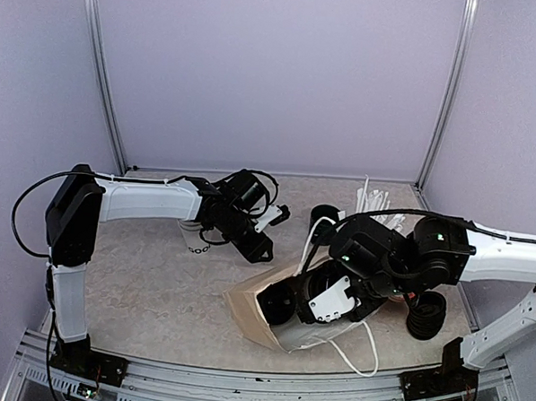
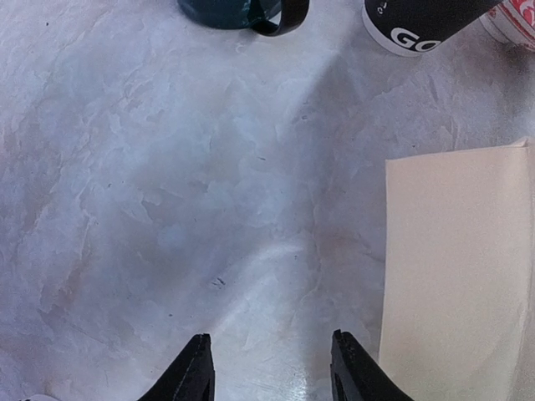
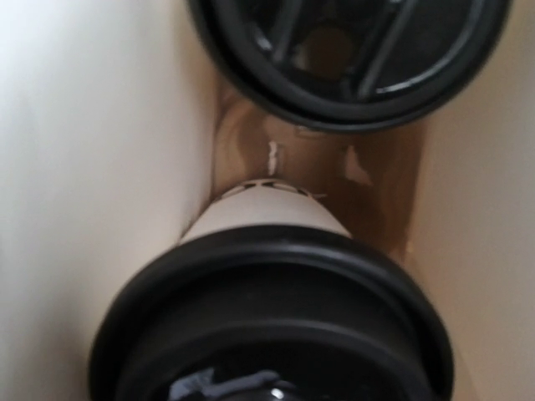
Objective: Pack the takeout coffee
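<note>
My right gripper [image 1: 321, 302] is nosed into the mouth of the cream paper bag [image 1: 249, 307]; I cannot tell how its jaws stand. Inside, a white paper cup [image 3: 267, 219] with a glossy black lid crowds the smooth walls, perhaps held. Farther out, my left gripper [image 2: 267, 368] hangs spread and empty over open marbled tabletop [image 2: 167, 184].

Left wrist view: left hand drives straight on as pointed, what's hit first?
Probably the bare table top: the left hand is open and empty. The paper bag lies just to the side of that line, and the dark mug stands farther ahead. Depth is unclear.
</note>
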Robot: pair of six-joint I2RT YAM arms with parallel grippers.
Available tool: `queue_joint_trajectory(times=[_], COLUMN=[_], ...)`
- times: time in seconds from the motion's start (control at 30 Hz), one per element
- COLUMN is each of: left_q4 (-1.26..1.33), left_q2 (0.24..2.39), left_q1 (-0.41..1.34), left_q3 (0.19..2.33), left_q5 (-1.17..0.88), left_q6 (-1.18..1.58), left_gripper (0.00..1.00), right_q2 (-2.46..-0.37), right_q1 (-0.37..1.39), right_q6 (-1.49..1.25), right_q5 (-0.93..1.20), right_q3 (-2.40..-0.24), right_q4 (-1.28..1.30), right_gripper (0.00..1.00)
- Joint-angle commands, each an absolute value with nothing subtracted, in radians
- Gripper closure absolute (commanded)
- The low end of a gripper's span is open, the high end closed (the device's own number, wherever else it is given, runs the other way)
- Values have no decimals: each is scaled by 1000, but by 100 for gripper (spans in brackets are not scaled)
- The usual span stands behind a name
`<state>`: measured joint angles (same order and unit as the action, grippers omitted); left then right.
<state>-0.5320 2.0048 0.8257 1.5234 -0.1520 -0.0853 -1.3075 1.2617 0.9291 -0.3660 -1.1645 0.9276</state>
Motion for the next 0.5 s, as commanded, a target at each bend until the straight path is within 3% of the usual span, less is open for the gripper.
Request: queue_joint_trajectory(times=[0.0,0.47], left_q4=[-523,-515], left_q2=[2030,2043], left_q1=[833,852], left_q3=[1540,1558], left_q5=[-178,-245], left_q6=[-114,-154], left_gripper=[52,52], right_q2=[-1291,-1281], right_q1=[1256,1247], right_q6=[947,942], right_q5=[-346,-469], right_q3=[-1162,-1119], right_q4=[987,818], right_gripper=[68,69])
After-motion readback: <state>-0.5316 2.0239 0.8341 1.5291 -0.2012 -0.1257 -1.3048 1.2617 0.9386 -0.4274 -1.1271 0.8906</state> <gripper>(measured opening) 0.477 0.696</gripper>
